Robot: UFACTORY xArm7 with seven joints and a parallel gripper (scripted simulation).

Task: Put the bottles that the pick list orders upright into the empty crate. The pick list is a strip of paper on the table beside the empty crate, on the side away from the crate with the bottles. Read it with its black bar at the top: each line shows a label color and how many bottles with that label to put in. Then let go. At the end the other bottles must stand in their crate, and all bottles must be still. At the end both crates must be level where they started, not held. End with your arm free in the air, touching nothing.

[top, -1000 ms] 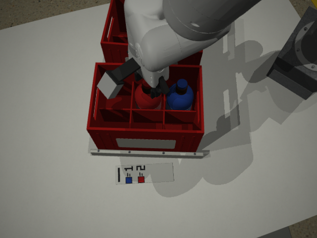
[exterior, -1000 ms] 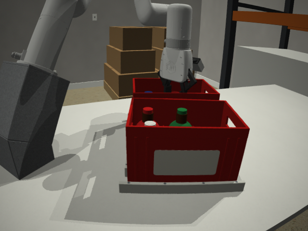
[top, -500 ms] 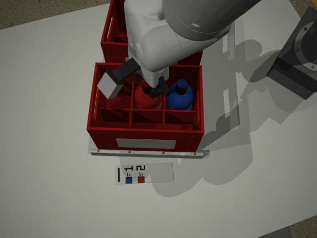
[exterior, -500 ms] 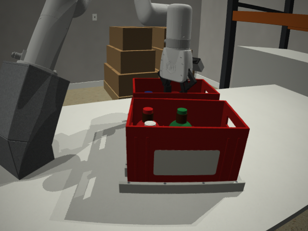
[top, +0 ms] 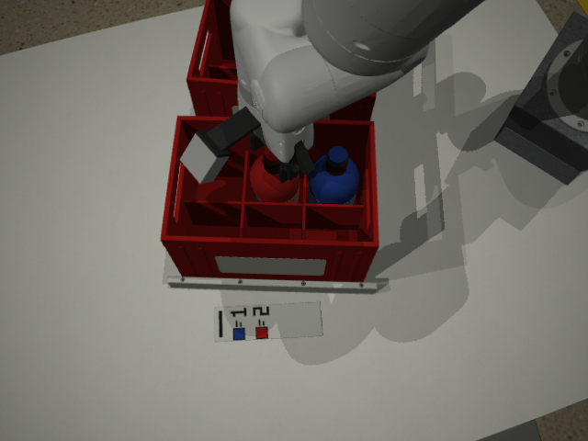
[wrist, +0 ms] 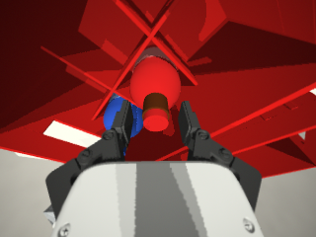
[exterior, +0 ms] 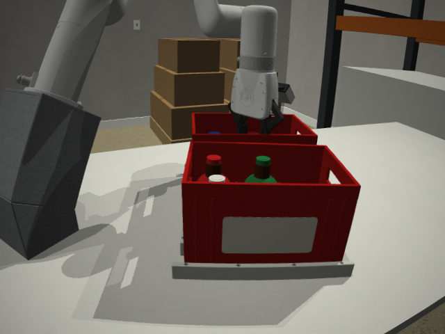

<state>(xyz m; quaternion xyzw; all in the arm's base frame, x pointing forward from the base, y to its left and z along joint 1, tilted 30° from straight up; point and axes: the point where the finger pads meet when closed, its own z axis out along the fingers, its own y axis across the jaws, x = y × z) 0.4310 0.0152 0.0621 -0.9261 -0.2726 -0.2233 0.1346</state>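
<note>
The claw point(top: 280, 159) point(exterior: 253, 128) point(wrist: 156, 110) stands partly spread, its fingers apart on either side of a red bottle point(top: 274, 182) point(wrist: 155, 86), with a gap at both sides of the cap and nothing pinched. That bottle is upright in the middle far compartment of the near crate point(top: 270, 243) point(exterior: 255, 137) point(wrist: 237, 124), as the top view has it. A blue bottle point(top: 333, 182) point(exterior: 214, 133) point(wrist: 113, 117) stands in the compartment just to its right.

The red bottle would likely handle as a stiff, fairly heavy thing, smooth enough to slip if pinched on the round shoulder. The narrow neck under the cap is the best place to take hold, straight from above, so that it hangs plumb.

It has a flat red cap, a dark brown neck and a glossy, domed red shoulder; its lower body is mostly hidden by the dividers. The blue one has the same shape, with a blue cap.

The pick list point(top: 297, 320) on the table point(top: 95, 356) point(exterior: 395, 216) asks for one blue and two red. In the other crate point(top: 212, 81) point(exterior: 269, 201), a red-capped bottle point(exterior: 213, 165), a green bottle point(exterior: 262, 170) and a white-capped bottle point(exterior: 216, 178) show; the arm covers much of that crate from above, so perhaps more stand there.
</note>
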